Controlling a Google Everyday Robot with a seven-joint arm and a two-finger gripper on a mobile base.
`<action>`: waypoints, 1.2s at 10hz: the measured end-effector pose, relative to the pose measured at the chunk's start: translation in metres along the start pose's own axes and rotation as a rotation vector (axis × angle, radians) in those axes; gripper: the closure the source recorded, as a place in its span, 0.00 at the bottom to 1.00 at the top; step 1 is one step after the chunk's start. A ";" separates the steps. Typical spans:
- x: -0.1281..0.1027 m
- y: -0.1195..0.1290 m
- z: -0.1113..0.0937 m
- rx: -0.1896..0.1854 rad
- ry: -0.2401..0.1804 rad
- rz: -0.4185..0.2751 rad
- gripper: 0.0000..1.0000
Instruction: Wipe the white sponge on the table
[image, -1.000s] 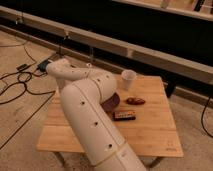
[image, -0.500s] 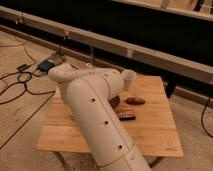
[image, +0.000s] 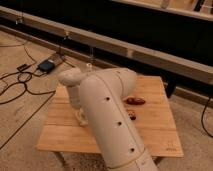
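Camera view: gripper (image: 81, 119) shut, low over table (image: 150, 132).

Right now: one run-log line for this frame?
arm: over table | gripper: shut, low at table's left | white sponge: at gripper, contact unclear | red object: right of arm

Counts only:
- table (image: 150, 134): 1, bamboo top, with 1 small dark mark (image: 171, 148) at its near right corner.
- robot arm (image: 107, 112): 1, cream.
- gripper (image: 80, 118): 1, down at the table's left part under the arm's end, mostly hidden; jaws closed.
- dark red object (image: 135, 100): 1, on the table right of the arm.
- small dark item (image: 132, 115): 1, on the table, just nearer than the red one.
- dark box (image: 46, 65): 1, on the floor, left.
- black cables (image: 15, 82): several on the floor; exact number unclear.
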 end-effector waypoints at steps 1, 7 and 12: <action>0.005 -0.016 0.002 0.007 0.001 0.037 0.96; -0.050 -0.062 -0.032 0.064 -0.117 0.118 0.96; -0.073 0.012 -0.042 0.039 -0.132 -0.040 0.96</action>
